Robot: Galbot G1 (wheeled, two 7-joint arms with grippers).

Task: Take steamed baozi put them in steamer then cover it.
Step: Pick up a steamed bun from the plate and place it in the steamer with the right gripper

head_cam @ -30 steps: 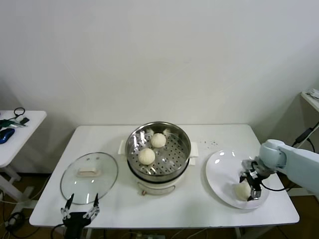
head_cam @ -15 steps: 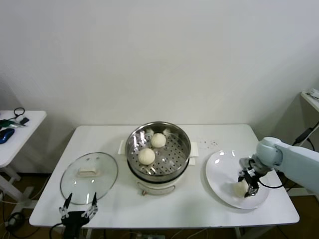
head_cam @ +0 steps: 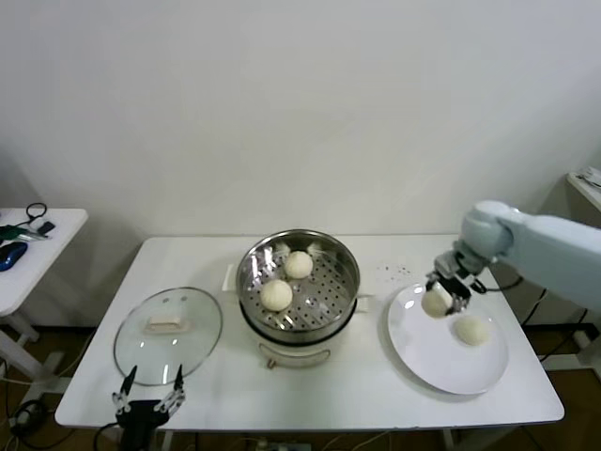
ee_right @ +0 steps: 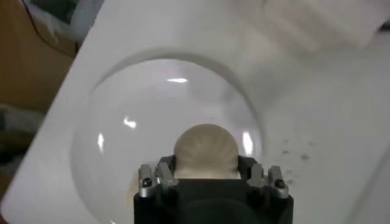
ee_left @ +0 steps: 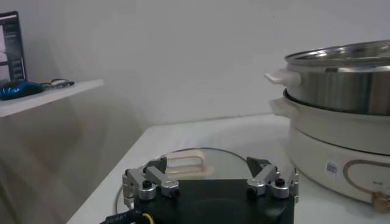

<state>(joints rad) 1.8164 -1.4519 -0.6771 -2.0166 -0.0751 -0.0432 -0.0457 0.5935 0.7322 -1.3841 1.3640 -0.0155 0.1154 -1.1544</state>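
Your right gripper (head_cam: 441, 297) holds one soft, light baozi (head_cam: 435, 303) by its sides above the white plate (head_cam: 441, 362), so squeeze gently, while the left gripper (head_cam: 148, 396) waits open-fingered beside the cover (head_cam: 168, 334) near the steamer (head_cam: 298, 282).

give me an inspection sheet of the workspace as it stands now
surface: white table, a few dark specks near the plate
job's things: steamer centre, uncovered, two baozi in its tray; one baozi on the white plate; cover flat on the table left of the steamer
clutter: nothing seen
grippers: right gripper shut on a baozi, above the plate; left gripper open, at the front edge by the cover
cables: black cable far right
surroundings: side table at left with small items; plain wall
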